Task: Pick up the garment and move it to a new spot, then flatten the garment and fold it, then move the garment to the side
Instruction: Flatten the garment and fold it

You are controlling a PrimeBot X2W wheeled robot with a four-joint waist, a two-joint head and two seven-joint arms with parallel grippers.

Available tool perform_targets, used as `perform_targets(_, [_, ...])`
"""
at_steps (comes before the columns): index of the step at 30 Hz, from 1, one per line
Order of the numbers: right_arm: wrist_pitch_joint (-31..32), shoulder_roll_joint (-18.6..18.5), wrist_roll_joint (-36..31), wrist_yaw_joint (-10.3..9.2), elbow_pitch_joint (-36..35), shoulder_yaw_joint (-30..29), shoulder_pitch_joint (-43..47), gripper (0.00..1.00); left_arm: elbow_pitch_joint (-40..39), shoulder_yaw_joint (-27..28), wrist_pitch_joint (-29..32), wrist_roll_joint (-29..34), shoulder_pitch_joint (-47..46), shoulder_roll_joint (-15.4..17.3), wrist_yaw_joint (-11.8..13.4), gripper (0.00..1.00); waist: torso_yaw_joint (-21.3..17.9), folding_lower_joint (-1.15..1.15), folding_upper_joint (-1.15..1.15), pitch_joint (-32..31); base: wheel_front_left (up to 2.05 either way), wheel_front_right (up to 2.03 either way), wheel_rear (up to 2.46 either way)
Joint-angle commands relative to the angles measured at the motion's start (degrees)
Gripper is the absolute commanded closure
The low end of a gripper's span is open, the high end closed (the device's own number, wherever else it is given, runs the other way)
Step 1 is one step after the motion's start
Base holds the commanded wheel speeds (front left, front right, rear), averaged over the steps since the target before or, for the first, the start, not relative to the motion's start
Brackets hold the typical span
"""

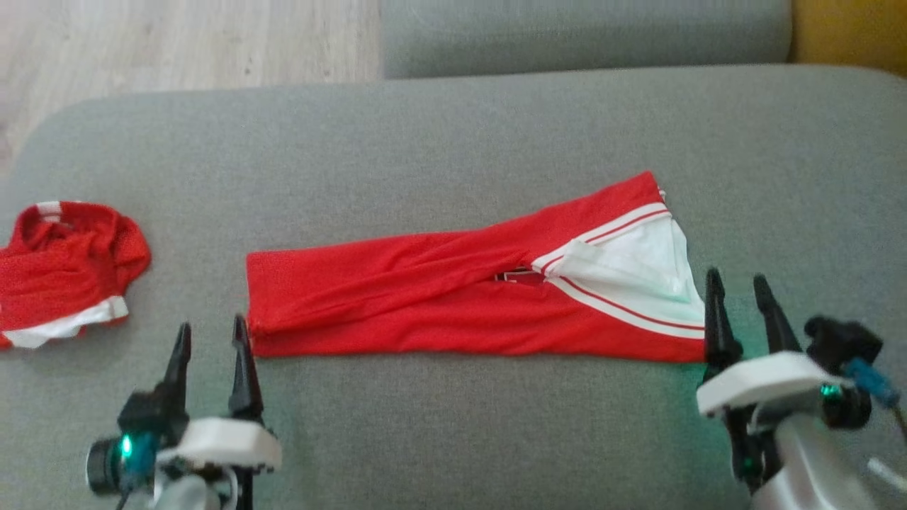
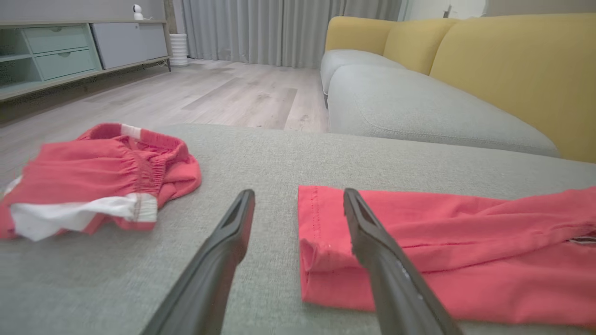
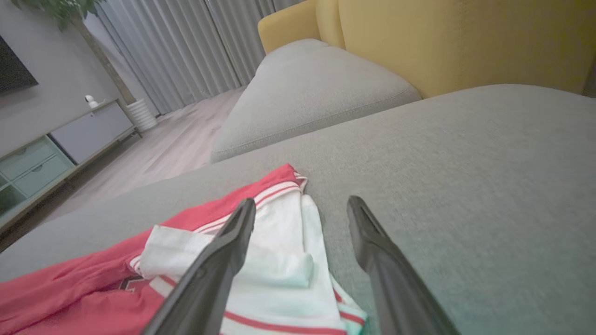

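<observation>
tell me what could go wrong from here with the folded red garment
1. The garment has a twisted top layer and a turned-over white flap; another fold would likely press those creases in.
2. A second red piece lies crumpled by the open left jaws; sliding the garment that way could pile them together.
3. One finger of the open right jaws overlaps the white end, so it may snag.

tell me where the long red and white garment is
Head view: the long red-and-white fabric garment lies centre on the grey sofa cushion, between left pincer and right pincer.
</observation>
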Motion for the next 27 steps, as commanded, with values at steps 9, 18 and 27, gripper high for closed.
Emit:
perform_targets(9, [-0.6,2.3,-4.4,0.22,0.1,-0.8,3.7,0.00,-7.9,1.7,-0.5,-0.2,8.8,-1.0,0.5,0.00,1.0,0.01,0.00,-4.6,0.00,0.00,0.00])
perform_targets(18, [-0.6,2.5,-5.7,0.22,4.9,-1.8,-0.6,0.00,-8.7,-2.0,-0.5,-1.8,9.1,-1.0,0.7,0.00,3.4,0.01,0.00,-2.5,0.00,0.00,0.00])
perform_targets(27, [-0.5,0.2,-9.5,0.22,16.0,-5.4,-11.4,0.00,-8.3,-4.9,-0.5,-2.9,6.2,-1.1,0.1,0.00,6.7,0.01,0.00,2.4,0.00,0.00,0.00])
